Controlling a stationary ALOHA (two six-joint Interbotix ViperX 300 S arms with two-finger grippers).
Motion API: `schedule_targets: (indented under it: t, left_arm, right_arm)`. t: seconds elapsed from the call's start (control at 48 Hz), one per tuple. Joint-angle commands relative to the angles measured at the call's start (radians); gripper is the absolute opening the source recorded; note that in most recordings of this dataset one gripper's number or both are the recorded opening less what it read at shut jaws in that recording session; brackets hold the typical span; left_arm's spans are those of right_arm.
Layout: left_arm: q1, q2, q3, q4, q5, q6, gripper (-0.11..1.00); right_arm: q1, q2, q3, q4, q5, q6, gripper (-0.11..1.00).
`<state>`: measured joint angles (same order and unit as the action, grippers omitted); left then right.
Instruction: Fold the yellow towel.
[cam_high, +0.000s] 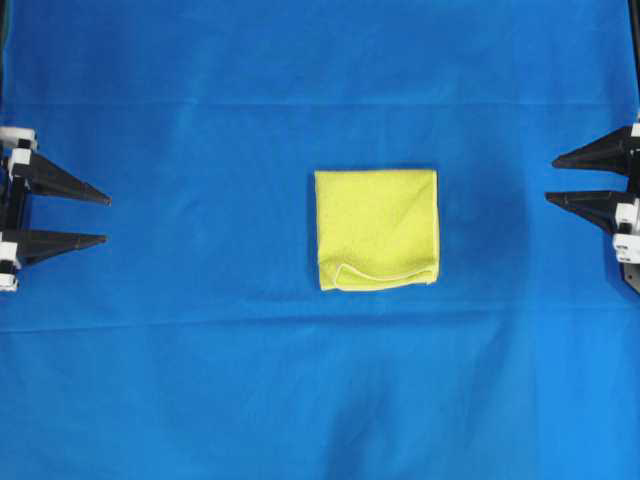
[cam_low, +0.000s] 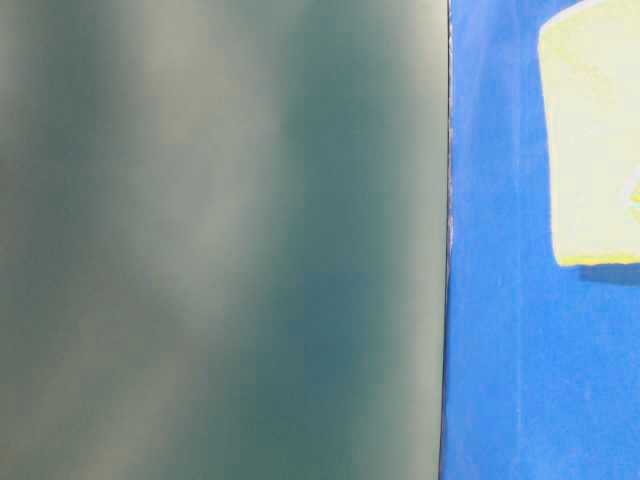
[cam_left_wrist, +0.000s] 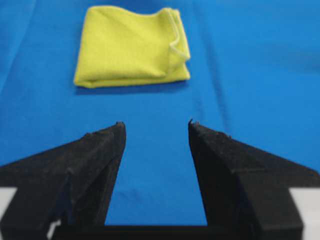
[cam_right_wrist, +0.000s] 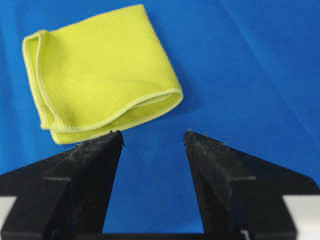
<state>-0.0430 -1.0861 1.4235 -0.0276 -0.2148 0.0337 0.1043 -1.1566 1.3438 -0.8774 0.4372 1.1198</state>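
One nubby yellow towel (cam_high: 377, 229), folded square, on smooth blue cloth (cam_high: 200, 380).

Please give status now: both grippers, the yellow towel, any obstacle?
Left gripper, right gripper: jaws open, empty, at table edges. Yellow towel folded, mid blue cloth. Nothing in the way.

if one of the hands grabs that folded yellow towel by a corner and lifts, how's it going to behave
The yellow towel would probably go floppy: its layers curl loosely at the hemmed edge rather than lying crisp, so the fold would likely fall open. It looks thin, so probably light. Pushed instead, it might bunch or drag on the blue cloth rather than slide cleanly, since both look like soft fabric.
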Motion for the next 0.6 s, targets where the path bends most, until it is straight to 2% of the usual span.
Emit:
schedule_targets:
  t: [0.0, 0.583]
  left_arm:
    - [0.005, 0.005, -0.011, 0.000, -0.005, -0.003, 0.51]
    - [0.005, -0.008, -0.015, 0.000, 0.005, -0.006, 0.51]
  right_arm:
    - [0.000, 0.009, -0.012, -0.005, -0.008, 0.002, 0.58]
    - [0.000, 0.015, -0.011, -0.008, -0.009, 0.002, 0.58]
